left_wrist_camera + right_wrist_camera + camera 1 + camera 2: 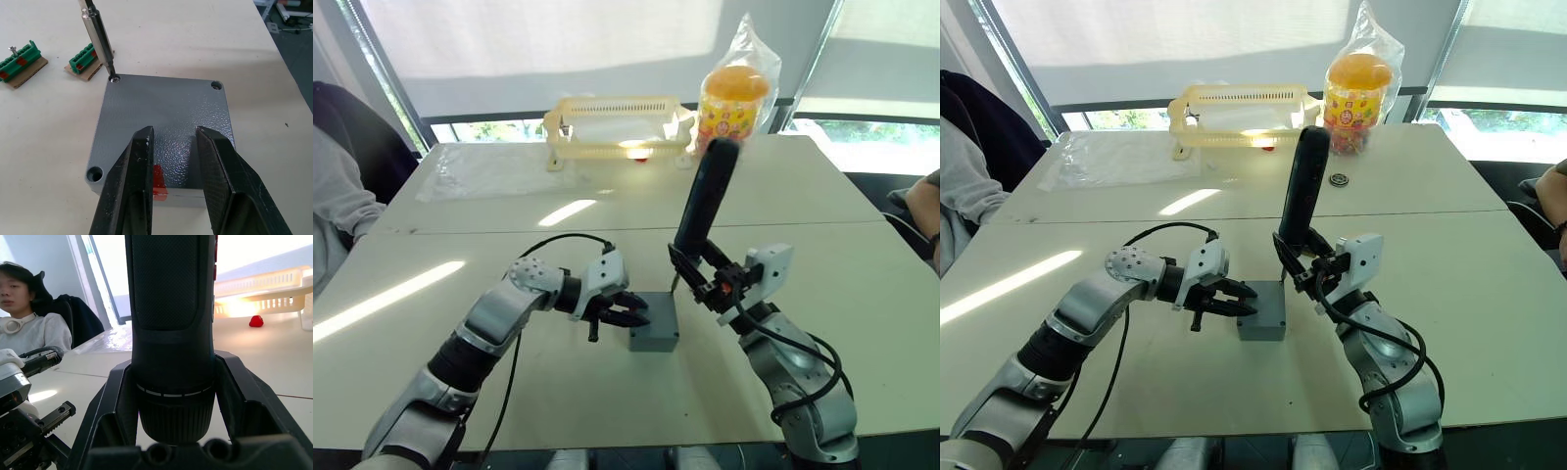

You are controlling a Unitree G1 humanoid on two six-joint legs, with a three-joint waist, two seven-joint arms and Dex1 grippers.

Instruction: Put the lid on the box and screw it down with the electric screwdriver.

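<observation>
Pale table [822, 294] by bright windows, left tool [173, 161] spread over lid [166, 112], right tool [171, 440] pinching electric screwdriver [705, 201]

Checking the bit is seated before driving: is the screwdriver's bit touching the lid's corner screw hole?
Touching. In the left wrist view the electric screwdriver has its bit tip sitting in the lid's corner hole, with no gap.

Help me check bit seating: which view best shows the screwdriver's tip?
The left wrist view: the electric screwdriver bit sits in the lid corner hole. Eye views show its tilted body; the right wrist view shows its barrel in the right gripper.
</observation>
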